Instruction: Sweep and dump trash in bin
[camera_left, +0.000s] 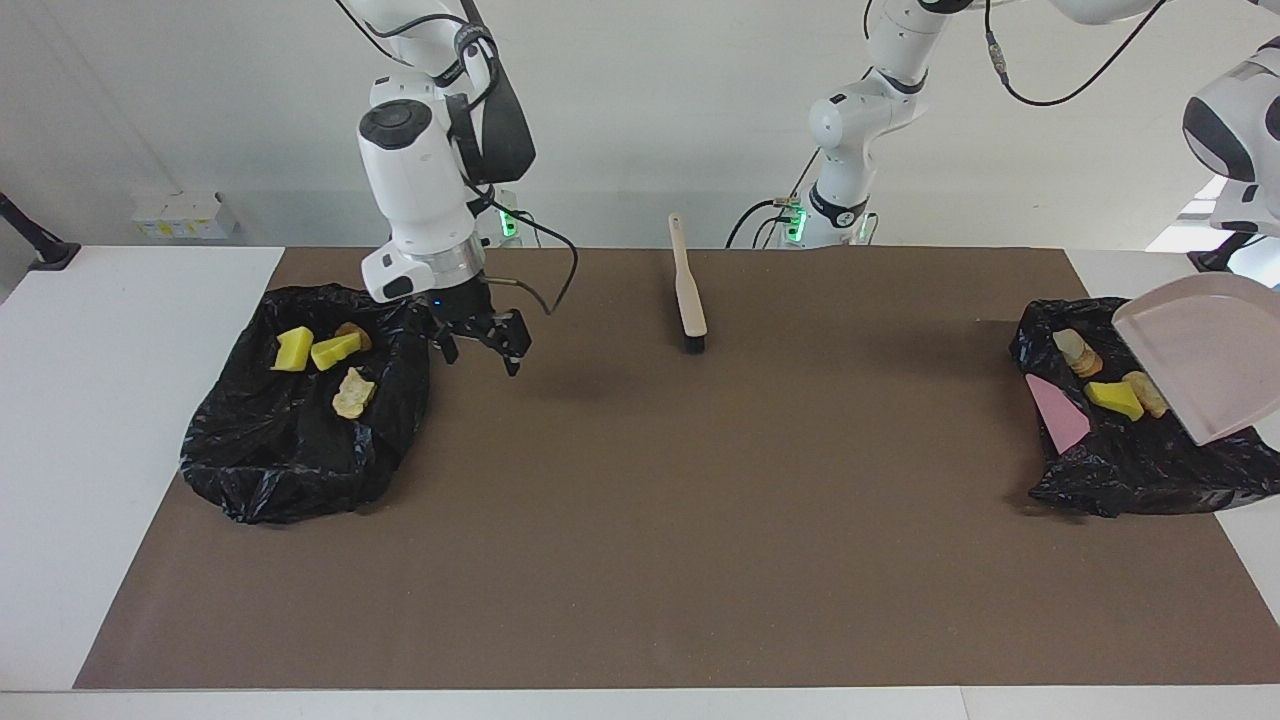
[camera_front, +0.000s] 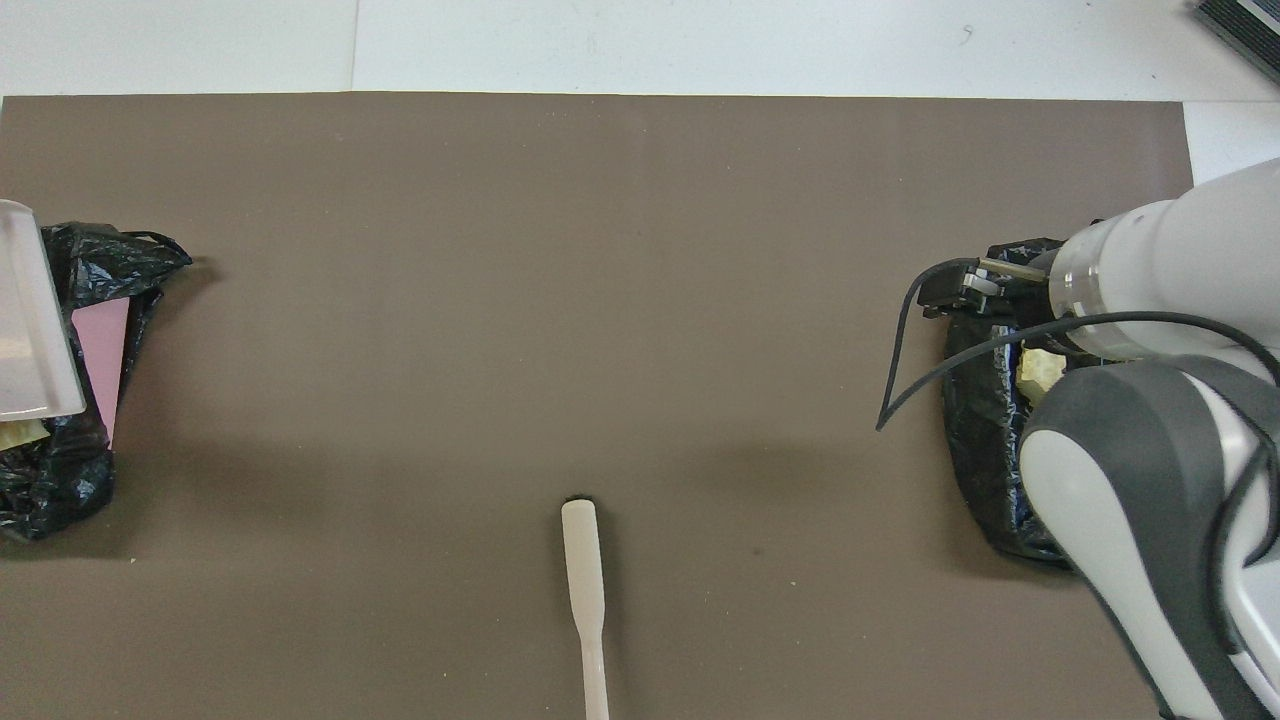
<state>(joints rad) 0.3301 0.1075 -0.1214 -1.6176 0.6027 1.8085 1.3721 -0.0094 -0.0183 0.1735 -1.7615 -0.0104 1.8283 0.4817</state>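
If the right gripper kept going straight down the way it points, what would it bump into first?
Probably the brown mat, just beside the black trash bag. The right gripper points down next to the bag's edge, though depth is unclear.

You see a plain brown worktop (camera_left: 640, 520), glossy black bags (camera_left: 290, 450), yellow and beige scraps (camera_left: 295, 350), a pale pink dustpan (camera_left: 1215, 350), and a cream brush (camera_left: 688, 290).
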